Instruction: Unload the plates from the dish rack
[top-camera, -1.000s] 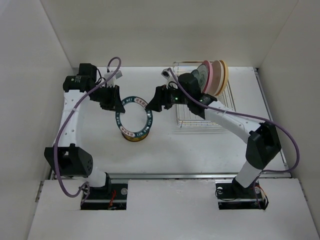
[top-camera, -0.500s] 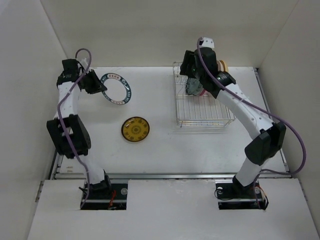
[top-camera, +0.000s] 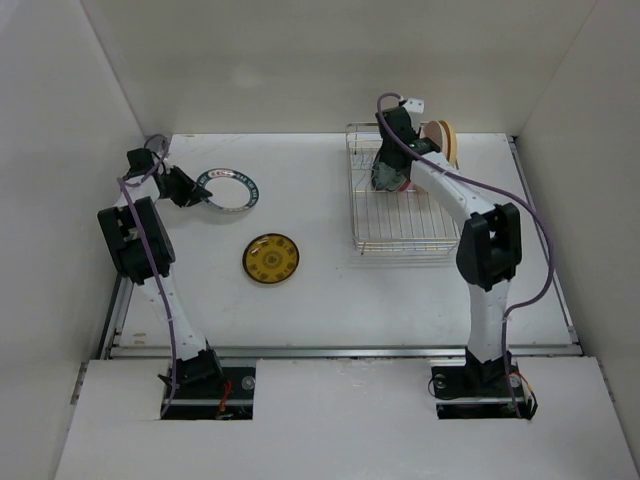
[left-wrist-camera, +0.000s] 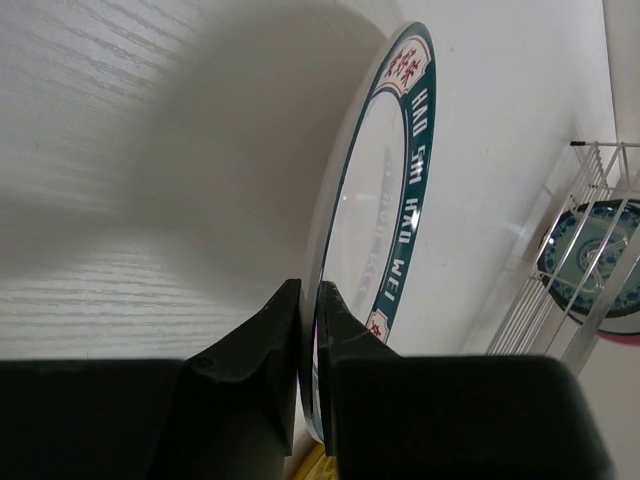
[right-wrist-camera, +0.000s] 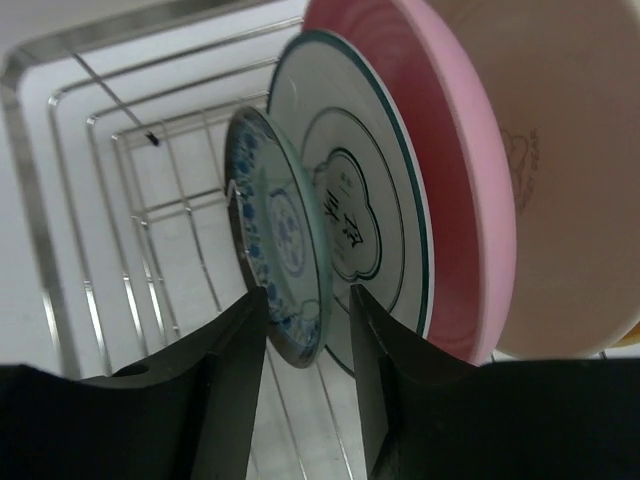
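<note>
the left pincer (left-wrist-camera: 308, 290) is pinched onto the rim of a teal-rimmed plate (top-camera: 228, 190), which is held nearly flat, face up, low over the far left of the table (top-camera: 330, 300). the right pincer (right-wrist-camera: 307, 300) is spread astride the rim of a blue-patterned plate (right-wrist-camera: 280, 230) in the dish rack (top-camera: 410, 235). only a yellow plate (top-camera: 271, 258) is laid flat on the table, so the unloading is judged under halfway; a white ringed plate (right-wrist-camera: 370, 200), a pink plate (right-wrist-camera: 440, 130) and an orange-yellow plate (top-camera: 452, 140) are stood on edge at the rack's far end, faces turned left.

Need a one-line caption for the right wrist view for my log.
Right gripper straddles the blue-patterned plate standing in the rack, a white plate and a pink plate beside it.
</note>
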